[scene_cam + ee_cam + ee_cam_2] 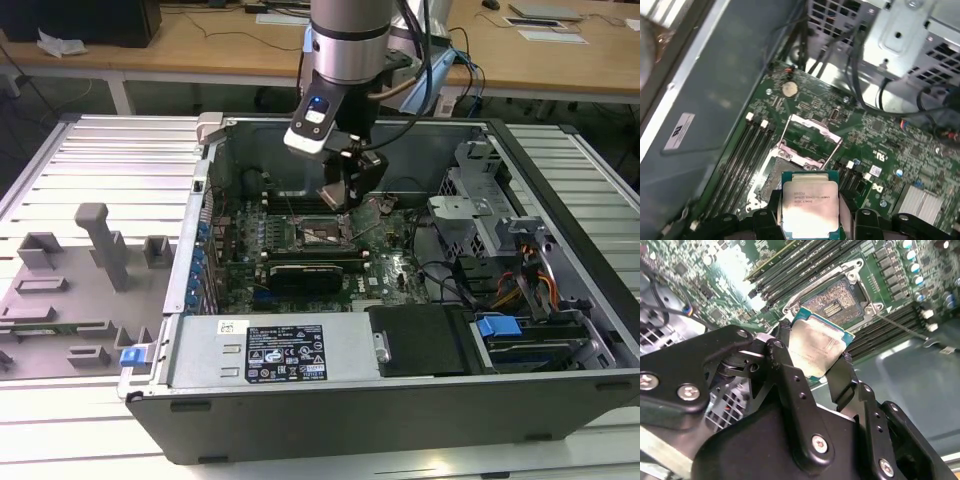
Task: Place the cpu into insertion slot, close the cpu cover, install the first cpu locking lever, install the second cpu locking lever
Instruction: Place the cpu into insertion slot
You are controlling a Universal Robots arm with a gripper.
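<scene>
My gripper [346, 200] hangs inside the open computer case [400, 400], shut on the cpu [816, 346], a small square chip with a dull silver top and a green rim. In both wrist views the black fingers [785, 347] press on two opposite edges of the cpu [810, 204]. It hovers a little above and to one side of the insertion slot [835, 302], whose pale centre field lies bare. In the first wrist view the cpu cover [812, 131] stands tilted up behind the insertion slot [777, 175], with thin wire levers [831, 152] raised beside it.
Long black memory slots [742, 150] flank the socket. A black card [310, 270] lies on the green board [395, 265]. A metal drive cage [480, 190] and cables [520, 280] fill the exterior view's right. A grey fixture tray [70, 290] sits outside the case on that view's left.
</scene>
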